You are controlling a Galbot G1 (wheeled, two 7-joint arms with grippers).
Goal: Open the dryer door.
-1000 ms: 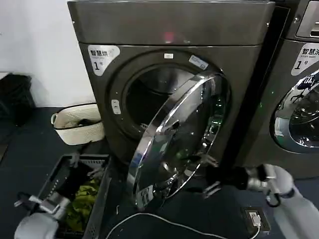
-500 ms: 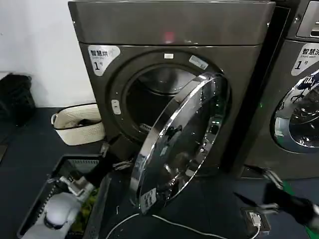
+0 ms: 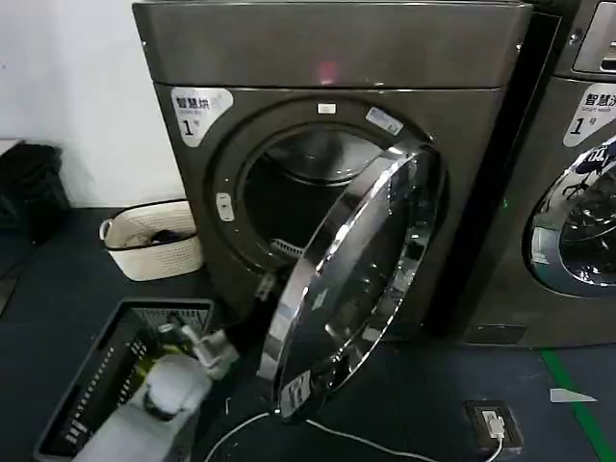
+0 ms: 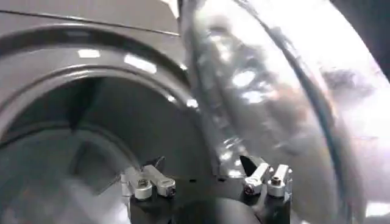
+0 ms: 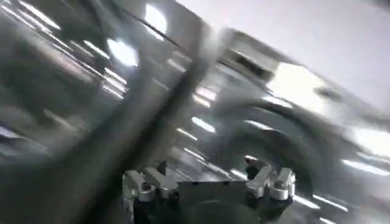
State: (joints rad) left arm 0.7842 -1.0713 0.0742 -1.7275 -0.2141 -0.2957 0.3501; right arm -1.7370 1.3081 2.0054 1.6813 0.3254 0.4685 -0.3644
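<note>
The dryer door (image 3: 356, 279) stands partly open, hinged on its right side, its chrome rim and dark glass turned out over the floor, with a small white sticker (image 3: 296, 389) on the low rim. Behind it the drum opening (image 3: 289, 202) shows. My left gripper (image 3: 262, 286) is open at the door's lower left edge, between the door and the dryer front. In the left wrist view my left gripper (image 4: 204, 167) has its fingers spread wide, with the chrome door rim (image 4: 274, 91) running close past one finger. My right gripper (image 5: 206, 167) is open with nothing in it, facing a blurred machine front.
A white basket (image 3: 154, 236) sits on the floor left of the dryer. A dark crate (image 3: 106, 366) with clothes lies under my left arm. A second machine (image 3: 577, 192) stands to the right. A white cable (image 3: 366, 443) and a floor socket (image 3: 493, 423) lie below the door.
My left arm rose from the crate to the door's lower left edge. My right arm drew back from under the door and left the head view. The door swung slightly wider.
</note>
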